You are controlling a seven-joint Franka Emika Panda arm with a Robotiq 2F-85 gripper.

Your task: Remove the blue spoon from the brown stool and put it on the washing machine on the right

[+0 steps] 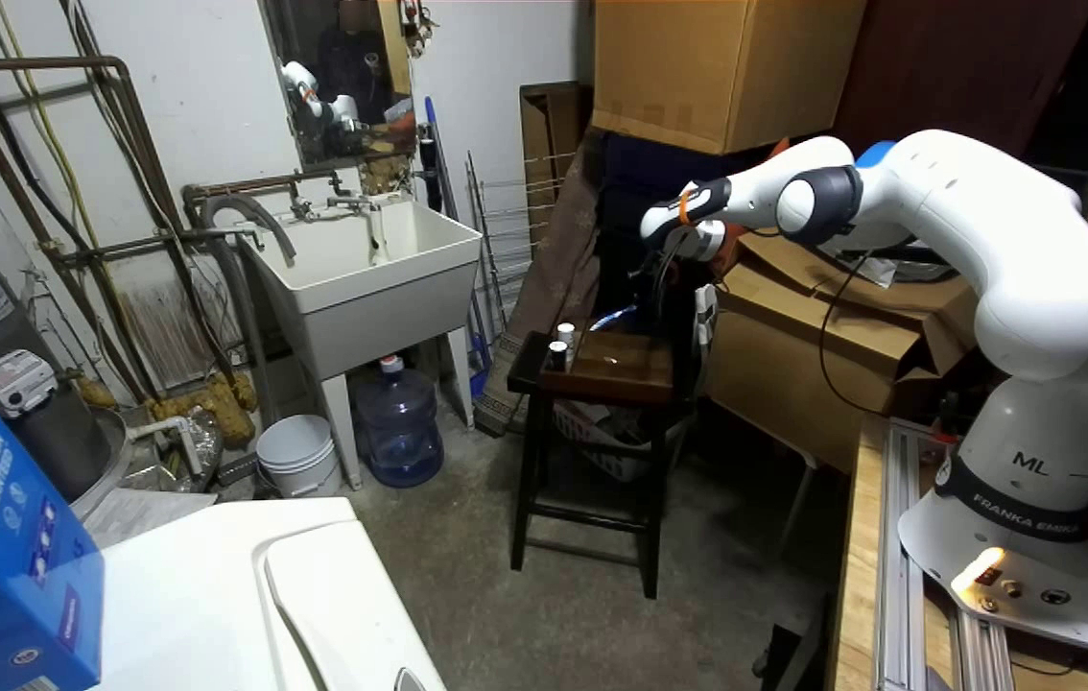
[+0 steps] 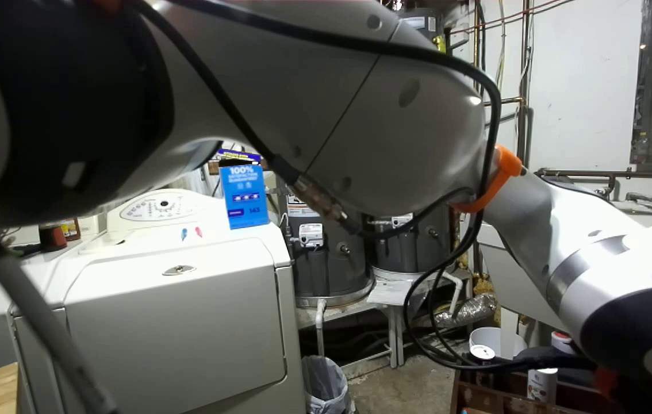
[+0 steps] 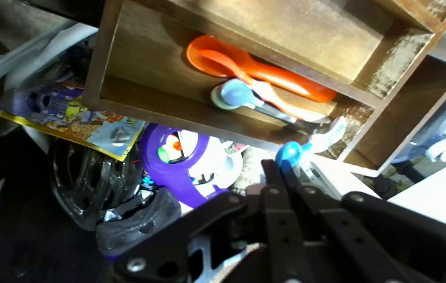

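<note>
Here, the black two-fingered gripper [image 3: 278, 164] clenches the slim light-blue plastic spoon [image 3: 317, 142] above the dark-brown wooden stool [image 1: 529, 362]; pick-up appears complete, next requiring transfer to the boxy white metal washing machine [image 1: 189, 585].

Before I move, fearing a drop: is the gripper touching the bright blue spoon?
Touching: the wrist view shows the gripper pinching the bright blue spoon at one end.

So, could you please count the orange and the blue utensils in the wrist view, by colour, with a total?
Orange: 2 (large orange spoon, slimmer orange utensil)
Blue: 2 (blue-bowled utensil in the wooden tray, blue spoon held by the tool)
Total: 4
</note>
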